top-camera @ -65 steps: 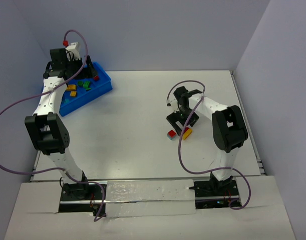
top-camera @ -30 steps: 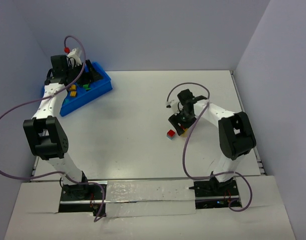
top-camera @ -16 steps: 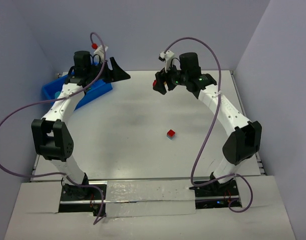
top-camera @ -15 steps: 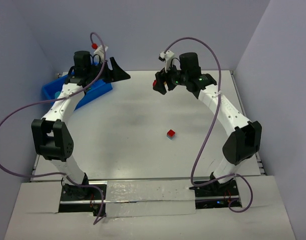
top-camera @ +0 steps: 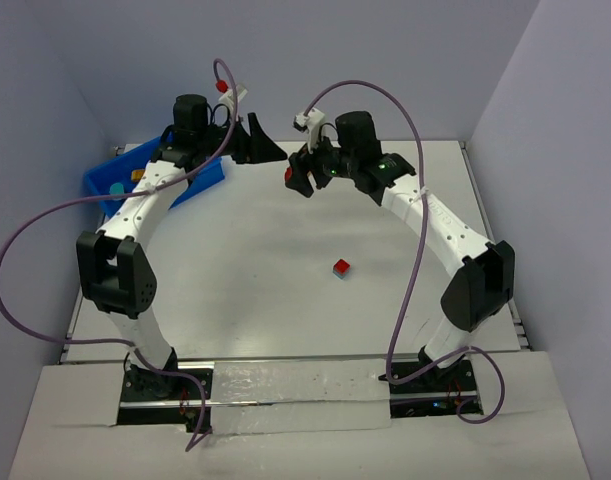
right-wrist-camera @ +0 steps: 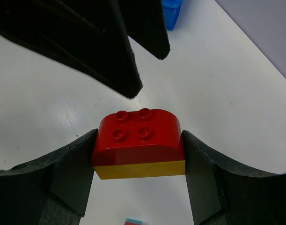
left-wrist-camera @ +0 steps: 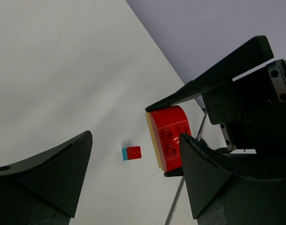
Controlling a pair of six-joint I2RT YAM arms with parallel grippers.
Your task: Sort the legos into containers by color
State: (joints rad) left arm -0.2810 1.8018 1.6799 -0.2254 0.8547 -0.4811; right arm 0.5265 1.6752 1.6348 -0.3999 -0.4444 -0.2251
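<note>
right tool (top-camera: 296,181): raised over the far middle of the worktop (top-camera: 235,260), its two fingers pressed on the held brick (right-wrist-camera: 139,140)
held brick: red, four studs, curved along one side, sitting on a yellow slab of the same footprint; you see one finger on each short end, studs toward the right wrist camera
left tool (top-camera: 271,150): spread wide, nothing between its fingers; raised too, tips pointed at the held brick
gap between tools: close, face to face; from above you see no clear space between them, but the wrist views do not let you tell whether a left fingertip touches the held brick
loose brick (top-camera: 341,267): red with a teal side, alone on the worktop right of centre, well apart from both tools; your left wrist view catches it far below, between the spread fingers
bin (top-camera: 103,186): blue, far-left corner of the worktop, mostly hidden behind the left arm (top-camera: 135,215)
in the bin: an orange-yellow piece (top-camera: 137,175) and a teal piece (top-camera: 118,187) show past the arm; anything else in there is covered
arms: left arm and right arm (top-camera: 435,215) both arch up and inward toward each other
walls (top-camera: 385,60): pale lilac, closing in the worktop on three sides
</note>
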